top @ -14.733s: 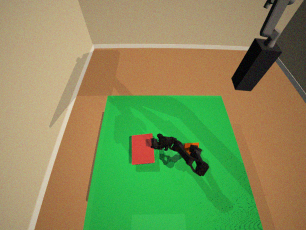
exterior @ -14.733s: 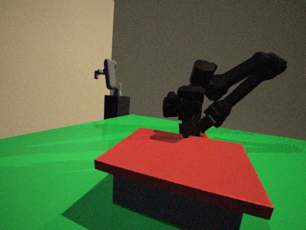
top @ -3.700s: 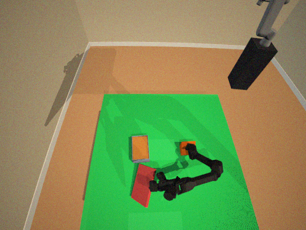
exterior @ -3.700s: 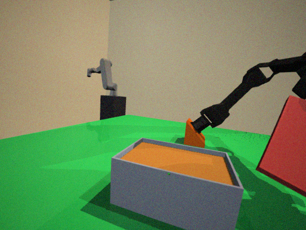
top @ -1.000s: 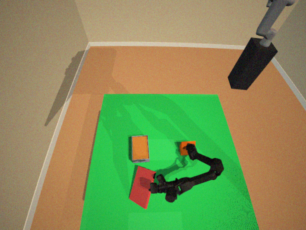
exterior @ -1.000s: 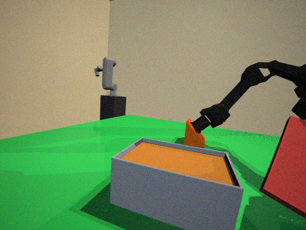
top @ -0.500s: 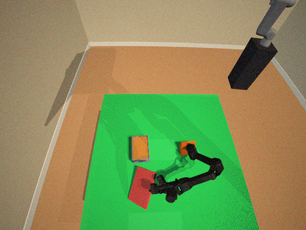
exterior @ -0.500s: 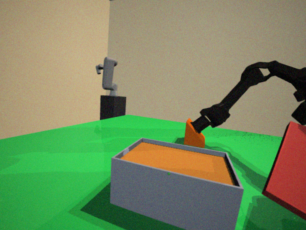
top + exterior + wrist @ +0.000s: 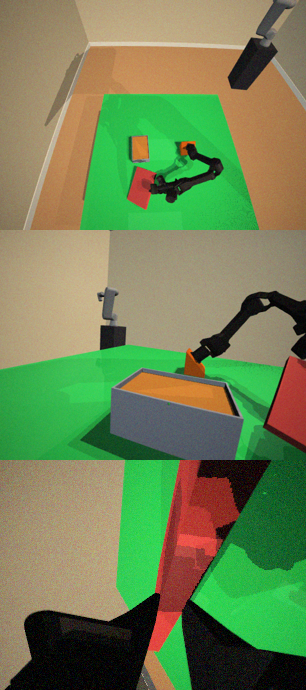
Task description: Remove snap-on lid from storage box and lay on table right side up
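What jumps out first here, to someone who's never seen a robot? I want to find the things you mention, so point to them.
A black arm grips a tilted red lid (image 9: 141, 186) (image 9: 290, 400) (image 9: 192, 520) in its gripper (image 9: 153, 189) (image 9: 170, 600) over the bright green table (image 9: 160, 110) (image 9: 50, 392) (image 9: 142, 520). Nearby on the table sits a grey box (image 9: 140, 161) (image 9: 172, 425), open, its inside orange.

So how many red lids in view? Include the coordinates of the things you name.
1. The flat red rectangular lid (image 9: 141, 188) (image 9: 287, 402) (image 9: 192, 572) is tilted in the black gripper (image 9: 153, 189) (image 9: 170, 600), off the grey box (image 9: 140, 161) (image 9: 175, 425).

The arm is matte black, with slim links and bulky, angular joint housings outward from the orange block; its tool has 2 black, tapering fingers.
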You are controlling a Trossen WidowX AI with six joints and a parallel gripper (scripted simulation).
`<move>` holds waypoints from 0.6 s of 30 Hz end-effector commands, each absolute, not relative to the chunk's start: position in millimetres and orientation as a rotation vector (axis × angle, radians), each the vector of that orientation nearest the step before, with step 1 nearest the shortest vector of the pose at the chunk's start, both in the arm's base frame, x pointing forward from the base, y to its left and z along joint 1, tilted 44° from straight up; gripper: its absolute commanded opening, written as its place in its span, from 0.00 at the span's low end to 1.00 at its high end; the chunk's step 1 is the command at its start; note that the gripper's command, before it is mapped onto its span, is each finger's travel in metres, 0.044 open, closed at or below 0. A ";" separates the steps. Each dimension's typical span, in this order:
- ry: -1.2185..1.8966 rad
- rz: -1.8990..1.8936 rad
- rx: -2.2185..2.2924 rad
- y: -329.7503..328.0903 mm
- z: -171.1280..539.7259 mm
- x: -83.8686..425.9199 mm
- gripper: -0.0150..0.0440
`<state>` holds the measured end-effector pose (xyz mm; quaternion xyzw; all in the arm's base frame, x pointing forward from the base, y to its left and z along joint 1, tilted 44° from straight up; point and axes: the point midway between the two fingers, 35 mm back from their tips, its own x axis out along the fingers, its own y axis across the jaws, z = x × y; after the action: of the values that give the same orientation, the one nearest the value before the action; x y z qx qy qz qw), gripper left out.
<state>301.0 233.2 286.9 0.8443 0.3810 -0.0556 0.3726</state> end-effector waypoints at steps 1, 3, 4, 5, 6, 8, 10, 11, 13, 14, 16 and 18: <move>1.012 -0.198 2.137 240.9 264.6 299.8 0.25; 1.012 -0.198 2.137 242.0 263.5 299.6 0.25; 1.012 -0.198 2.137 242.5 262.9 299.5 0.25; 1.012 -0.198 2.137 243.1 262.4 299.4 0.25; 1.012 -0.198 2.137 243.6 261.8 299.4 0.25; 1.012 -0.198 2.137 244.7 260.7 299.2 0.25; 1.012 -0.198 2.137 245.9 259.6 299.0 0.25; 1.012 -0.198 2.137 246.4 259.0 298.9 0.25; 1.012 -0.198 2.137 247.5 257.9 298.7 0.25; 1.012 -0.198 2.137 248.1 257.3 298.6 0.25; 1.013 -0.198 2.137 249.2 256.2 298.4 0.25; 1.013 -0.198 2.138 250.3 255.1 298.2 0.25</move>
<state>300.1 242.5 277.4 0.8457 0.3791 -0.0556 0.3715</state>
